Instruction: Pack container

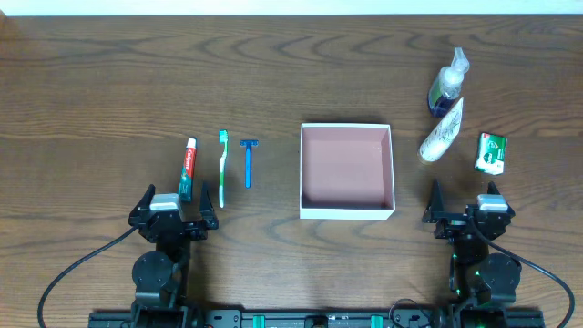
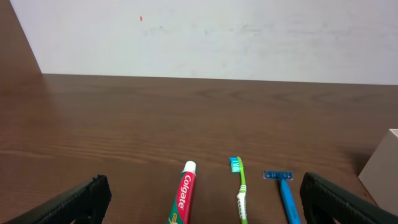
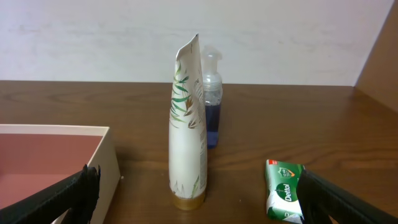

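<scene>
**Both pincers spread wide, box between them**

The left pincer (image 1: 178, 197) has its jaws wide apart and holds nothing. Just ahead of it lie a toothpaste (image 1: 187, 169), a toothbrush (image 1: 222, 169) and a razor (image 1: 248, 162), side by side. The right pincer (image 1: 465, 196) is likewise spread and bare. Ahead of it stands a white tube (image 3: 187, 137) with a pump bottle (image 3: 211, 118) behind, and a green soap packet (image 3: 285, 198) lies to its right. The container (image 1: 346, 213) sits on the table (image 1: 91, 91) between the two pincers.
</scene>
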`<action>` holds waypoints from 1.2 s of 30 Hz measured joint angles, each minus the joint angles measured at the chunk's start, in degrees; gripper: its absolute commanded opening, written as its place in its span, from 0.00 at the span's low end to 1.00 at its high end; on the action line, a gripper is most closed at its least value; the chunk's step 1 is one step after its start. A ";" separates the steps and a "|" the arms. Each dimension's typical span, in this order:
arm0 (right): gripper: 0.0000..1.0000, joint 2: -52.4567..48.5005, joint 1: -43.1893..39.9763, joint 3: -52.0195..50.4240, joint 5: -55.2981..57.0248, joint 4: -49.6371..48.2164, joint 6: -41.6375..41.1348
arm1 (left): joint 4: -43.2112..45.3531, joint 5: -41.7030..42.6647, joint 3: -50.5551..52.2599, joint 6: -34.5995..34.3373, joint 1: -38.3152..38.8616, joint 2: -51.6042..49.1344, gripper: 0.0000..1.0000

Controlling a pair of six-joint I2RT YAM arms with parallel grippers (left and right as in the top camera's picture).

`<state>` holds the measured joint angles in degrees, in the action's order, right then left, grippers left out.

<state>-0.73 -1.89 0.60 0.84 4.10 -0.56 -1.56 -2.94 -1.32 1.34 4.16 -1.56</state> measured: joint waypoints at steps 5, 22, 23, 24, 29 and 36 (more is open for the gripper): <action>0.99 0.00 0.00 0.00 0.00 0.00 0.00 | 0.00 0.00 0.00 0.00 0.00 0.00 0.98; 0.99 0.00 0.00 0.00 0.00 0.00 0.00 | 0.00 0.00 0.00 0.00 0.00 0.00 0.98; 0.99 0.00 0.00 0.00 0.00 0.00 0.00 | -0.02 0.00 0.00 0.00 0.00 0.00 0.98; 0.99 0.00 0.00 0.00 0.00 0.00 0.00 | 0.00 0.00 0.00 0.00 0.00 0.00 0.98; 0.99 0.00 0.00 0.00 0.00 0.00 -0.02 | 0.02 0.07 0.00 -0.17 0.00 0.00 0.98; 0.99 0.00 0.00 0.00 0.00 0.02 -0.02 | 1.46 7.28 -0.68 -2.36 0.00 -0.09 0.98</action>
<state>-0.73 -1.89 0.60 0.84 4.12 -0.58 -0.10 4.34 -2.00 -1.02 4.16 -1.65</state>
